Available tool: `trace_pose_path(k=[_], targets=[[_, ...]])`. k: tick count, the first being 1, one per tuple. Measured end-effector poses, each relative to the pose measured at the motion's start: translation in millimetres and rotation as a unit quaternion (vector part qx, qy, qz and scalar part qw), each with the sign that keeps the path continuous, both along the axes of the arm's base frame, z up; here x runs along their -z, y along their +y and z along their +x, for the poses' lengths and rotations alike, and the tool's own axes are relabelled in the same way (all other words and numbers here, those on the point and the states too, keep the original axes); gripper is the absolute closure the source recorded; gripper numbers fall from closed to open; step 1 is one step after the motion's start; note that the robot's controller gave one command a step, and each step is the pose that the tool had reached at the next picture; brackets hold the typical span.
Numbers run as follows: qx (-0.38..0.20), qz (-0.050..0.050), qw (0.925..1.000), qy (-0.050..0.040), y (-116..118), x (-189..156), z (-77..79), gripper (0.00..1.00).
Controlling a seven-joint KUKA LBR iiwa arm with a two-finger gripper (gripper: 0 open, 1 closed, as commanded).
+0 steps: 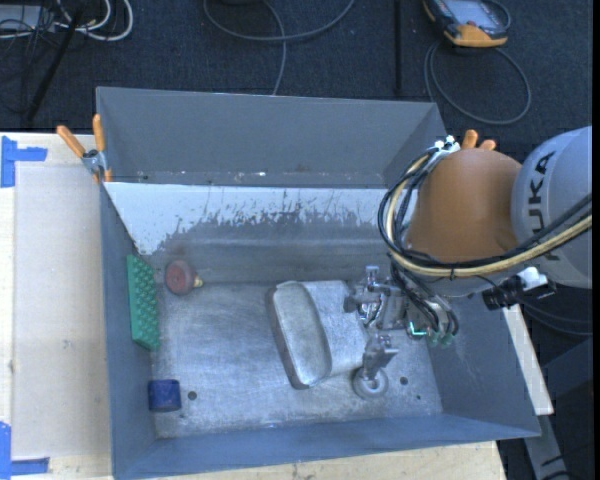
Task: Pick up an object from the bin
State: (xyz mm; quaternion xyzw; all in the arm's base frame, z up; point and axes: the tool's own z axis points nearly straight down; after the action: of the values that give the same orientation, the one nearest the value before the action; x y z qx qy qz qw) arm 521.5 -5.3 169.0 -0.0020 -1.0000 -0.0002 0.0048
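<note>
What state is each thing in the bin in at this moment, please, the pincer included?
grey oblong pad: lying flat, mid-bin.
pincer: low in the bin's right part, just right of the grey oblong pad.
green studded strip: lying along the left wall.
reddish round piece: loose, back left.
blue block: loose, front-left corner.

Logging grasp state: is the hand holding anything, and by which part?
Nothing visibly held. The hand sits low, just right of the grey oblong slab.
</note>
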Motion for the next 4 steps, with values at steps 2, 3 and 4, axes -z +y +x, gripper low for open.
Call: trace_pose_path(k=[2,3,4], targets=[[-0.248,0.001,0.9687,-0.0067,6.0,52.4,-15.9,0.00],[-0.154,0.003,0.9879,-0.0183,-8.8,70.9,-14.2,0.00],[-0.298,-0.001,0.9541,-0.0246,-15.8,72.2,-13.1,0.00]])
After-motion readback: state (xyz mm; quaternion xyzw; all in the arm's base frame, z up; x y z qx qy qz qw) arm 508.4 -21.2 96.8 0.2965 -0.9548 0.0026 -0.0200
